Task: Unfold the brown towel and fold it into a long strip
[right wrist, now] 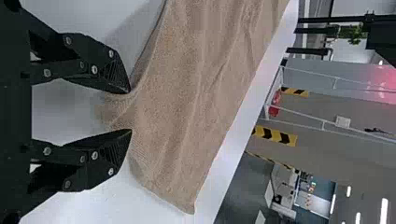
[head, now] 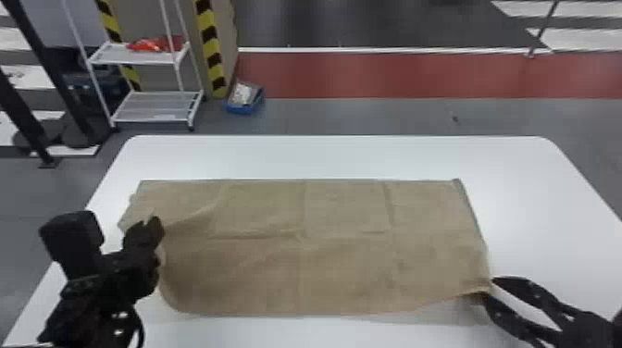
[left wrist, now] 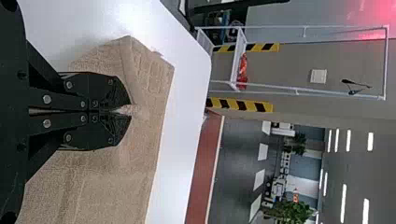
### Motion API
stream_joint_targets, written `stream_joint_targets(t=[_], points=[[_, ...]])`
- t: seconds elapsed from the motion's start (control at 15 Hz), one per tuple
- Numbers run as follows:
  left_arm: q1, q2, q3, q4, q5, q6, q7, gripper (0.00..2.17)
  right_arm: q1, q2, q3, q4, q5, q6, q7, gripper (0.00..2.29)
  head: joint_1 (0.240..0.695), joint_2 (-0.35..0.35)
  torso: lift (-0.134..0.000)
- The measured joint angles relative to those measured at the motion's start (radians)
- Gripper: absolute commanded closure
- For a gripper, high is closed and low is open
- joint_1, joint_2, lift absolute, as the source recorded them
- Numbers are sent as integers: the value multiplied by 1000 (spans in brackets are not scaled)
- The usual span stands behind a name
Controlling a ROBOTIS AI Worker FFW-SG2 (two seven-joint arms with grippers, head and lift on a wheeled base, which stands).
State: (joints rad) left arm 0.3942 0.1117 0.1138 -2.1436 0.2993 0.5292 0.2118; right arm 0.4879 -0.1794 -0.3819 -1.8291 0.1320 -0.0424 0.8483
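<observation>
The brown towel (head: 342, 259) lies spread as a wide rectangle across the table, creased, with its near right corner slightly raised. At its left end is my left gripper (head: 156, 226); in the left wrist view the left gripper (left wrist: 130, 111) is shut on a pinch of the towel (left wrist: 140, 154). My right gripper (head: 488, 289) stands at the near right corner, its fingers apart. In the right wrist view the right gripper (right wrist: 130, 112) is open, with a bunched corner of the towel (right wrist: 187, 102) between and just beyond its fingertips.
The white table (head: 342, 157) extends beyond the towel on all sides. Behind it on the floor stand a white shelf rack (head: 152, 108) with a red item and a blue bin (head: 245, 98). Striped posts rise near the rack.
</observation>
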Motion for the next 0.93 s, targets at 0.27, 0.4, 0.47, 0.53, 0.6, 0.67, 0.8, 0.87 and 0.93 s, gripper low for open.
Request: stream_joint_targets(t=[0.27,0.4,0.47,0.53,0.6,0.67,0.8,0.87,0.93], points=[[-5,1,-1,-18,-2,11,1,1463,-26,-7,-55,-162,-73,136,69,1646,695,-4,-113],[-6,2,-6,-30,-3,22,1,1463,-110,-10,-83,-203,-91,269,99,1642,695,-19,-113],[-3,2,-7,-38,-3,26,1,1463,-167,-11,-91,-200,-76,346,143,1642,695,-32,-113],[2,2,-8,-45,-4,28,1,1463,-202,-12,-89,-189,-49,395,193,1642,695,-33,-113],[9,2,-8,-54,-4,28,1,1463,-221,-16,-82,-172,-18,423,244,1642,695,-31,-113],[14,1,-8,-59,-5,28,1,1463,-224,-24,-72,-148,5,427,284,1642,695,-28,-113],[17,2,-9,-62,-7,28,1,1463,-213,-37,-58,-101,36,383,321,1376,695,-23,-113],[16,3,-9,-62,-9,29,1,1463,-204,-44,-56,-82,47,353,324,1143,695,-24,-113],[14,3,-9,-62,-9,30,1,1463,-199,-52,-56,-69,53,335,324,893,695,-27,-113]])
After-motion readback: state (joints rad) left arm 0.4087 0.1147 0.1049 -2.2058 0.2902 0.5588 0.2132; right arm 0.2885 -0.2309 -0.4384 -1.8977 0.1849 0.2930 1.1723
